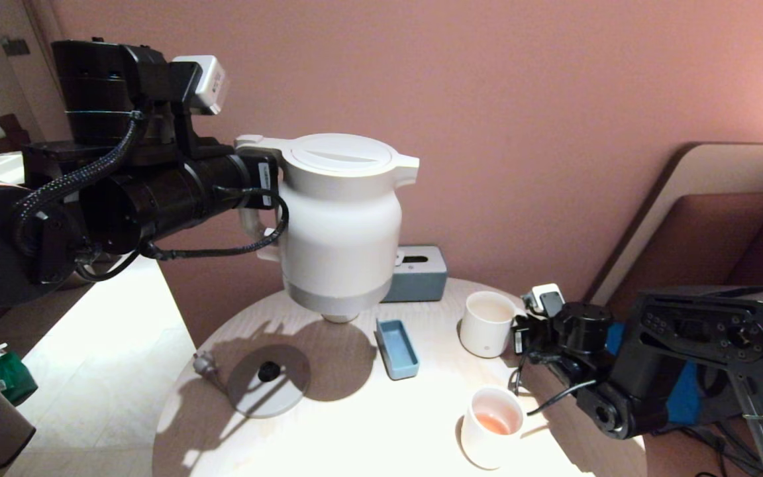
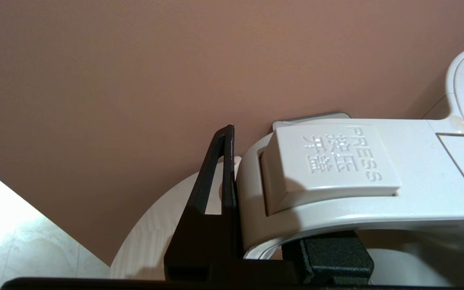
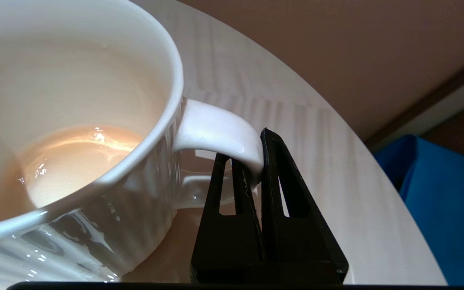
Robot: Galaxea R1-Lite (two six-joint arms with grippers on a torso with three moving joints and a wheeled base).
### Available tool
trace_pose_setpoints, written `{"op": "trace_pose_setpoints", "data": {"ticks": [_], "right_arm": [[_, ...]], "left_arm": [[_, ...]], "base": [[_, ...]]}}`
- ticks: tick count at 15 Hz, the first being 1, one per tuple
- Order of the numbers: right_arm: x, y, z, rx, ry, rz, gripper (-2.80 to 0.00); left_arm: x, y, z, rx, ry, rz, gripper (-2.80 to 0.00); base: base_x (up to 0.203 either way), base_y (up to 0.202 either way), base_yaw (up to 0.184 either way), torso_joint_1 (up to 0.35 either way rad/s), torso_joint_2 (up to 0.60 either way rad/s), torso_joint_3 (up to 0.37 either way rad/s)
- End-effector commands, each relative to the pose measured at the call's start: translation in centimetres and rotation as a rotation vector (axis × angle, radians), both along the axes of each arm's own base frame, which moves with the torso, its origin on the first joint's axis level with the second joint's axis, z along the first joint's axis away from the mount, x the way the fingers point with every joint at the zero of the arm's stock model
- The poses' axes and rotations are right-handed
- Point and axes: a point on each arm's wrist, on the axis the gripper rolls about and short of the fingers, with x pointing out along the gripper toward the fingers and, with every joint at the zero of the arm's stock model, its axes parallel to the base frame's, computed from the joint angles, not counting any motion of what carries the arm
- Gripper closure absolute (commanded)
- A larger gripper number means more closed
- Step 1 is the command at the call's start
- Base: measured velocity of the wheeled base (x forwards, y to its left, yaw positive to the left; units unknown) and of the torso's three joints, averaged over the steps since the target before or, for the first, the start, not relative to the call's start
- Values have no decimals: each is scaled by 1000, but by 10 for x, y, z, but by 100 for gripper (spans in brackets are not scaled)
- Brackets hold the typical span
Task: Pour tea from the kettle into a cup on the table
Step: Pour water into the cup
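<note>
The cream-white kettle [image 1: 342,225] hangs upright in the air over the back of the round table [image 1: 355,424]. My left gripper [image 1: 257,192] is shut on its loop handle [image 2: 336,209], one finger [image 2: 224,169] outside the loop and the other pad under it. The ribbed white cup [image 1: 486,324] stands at the table's right side with a little pale orange tea [image 3: 79,161] in it. My right gripper [image 1: 519,334] is shut on the cup's small handle [image 3: 216,129], which is pinched between the black fingers [image 3: 280,181].
The grey round base disc [image 1: 269,381] lies below and left of the kettle, a plug [image 1: 204,364] beside it. A small blue tray [image 1: 397,349] and a grey-blue box [image 1: 418,273] sit mid-table. Another white cup [image 1: 493,427] with tea stands near the front edge.
</note>
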Motion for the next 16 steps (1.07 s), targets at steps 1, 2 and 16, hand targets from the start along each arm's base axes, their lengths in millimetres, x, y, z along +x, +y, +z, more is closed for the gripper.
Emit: {"op": "trace_pose_setpoints", "data": {"ticks": [1,2,16], "right_arm": [[-6,0,1,0,-6,4,0],[-9,0,3,1,-11,14,0],[-40,33,9,7,-8,119,0]], "left_arm": [[1,0,-1,1,3,1,0],[2,-1,-2,2,7,1,0],[8,-4,-18,29,48,0,0]], "base": [[0,0,0,0,0,0],[0,0,0,0,0,0],[0,0,0,0,0,0]]}}
